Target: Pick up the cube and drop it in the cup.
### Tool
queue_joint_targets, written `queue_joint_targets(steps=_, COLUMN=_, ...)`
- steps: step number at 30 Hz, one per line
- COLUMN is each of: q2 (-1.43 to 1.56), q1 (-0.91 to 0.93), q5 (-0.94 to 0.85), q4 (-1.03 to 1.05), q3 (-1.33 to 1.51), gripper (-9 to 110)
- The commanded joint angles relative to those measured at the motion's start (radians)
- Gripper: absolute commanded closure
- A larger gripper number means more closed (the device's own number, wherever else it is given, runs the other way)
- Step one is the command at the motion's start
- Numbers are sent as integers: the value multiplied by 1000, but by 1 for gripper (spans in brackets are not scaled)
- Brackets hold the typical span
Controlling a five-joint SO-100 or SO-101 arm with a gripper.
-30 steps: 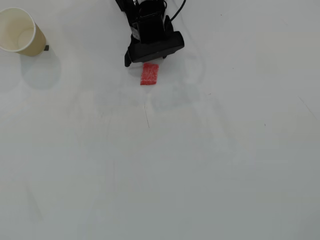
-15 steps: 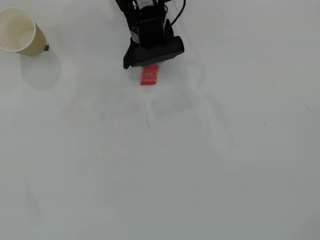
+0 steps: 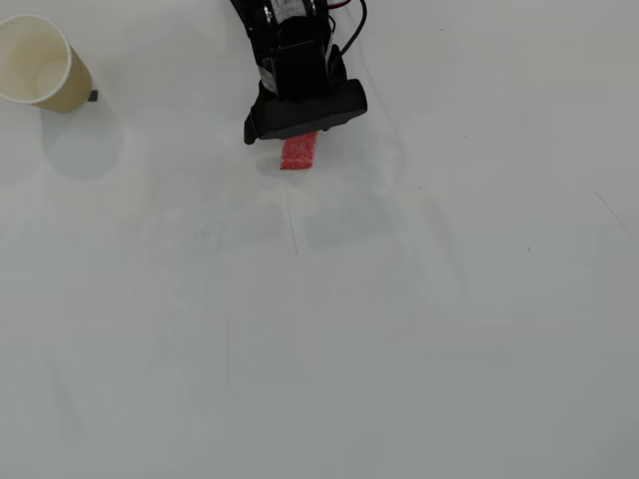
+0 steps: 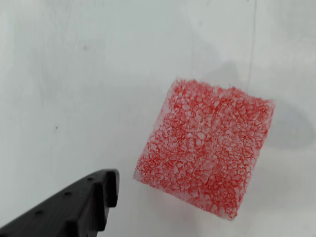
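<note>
The cube (image 3: pixel 299 153) is a small red-pink spongy block lying on the white table near the top middle of the overhead view. My gripper (image 3: pixel 301 138) hangs right over its far end and hides part of it. In the wrist view the cube (image 4: pixel 205 148) fills the centre right. One black finger (image 4: pixel 101 190) shows at the lower left, apart from the cube with a gap of table between them. The other finger is out of view. The jaws look open and hold nothing. The cup (image 3: pixel 38 62), tan paper with a cream inside, stands at the top left, far from the gripper.
The black arm (image 3: pixel 290 40) comes in from the top edge of the overhead view. A small dark mark (image 3: pixel 93 96) lies beside the cup. Bare white table (image 3: pixel 319 329) spreads below and to the right.
</note>
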Motion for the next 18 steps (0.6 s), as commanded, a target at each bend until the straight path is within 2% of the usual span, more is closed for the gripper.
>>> queue_joint_targets(steps=1, q2=-17, q1=14, q5=-11, q4=-28, q3=-156, gripper=61)
queue_joint_targets(steps=18, q2=-170, q1=26, q5=-11, q4=-120, q3=-196, gripper=61)
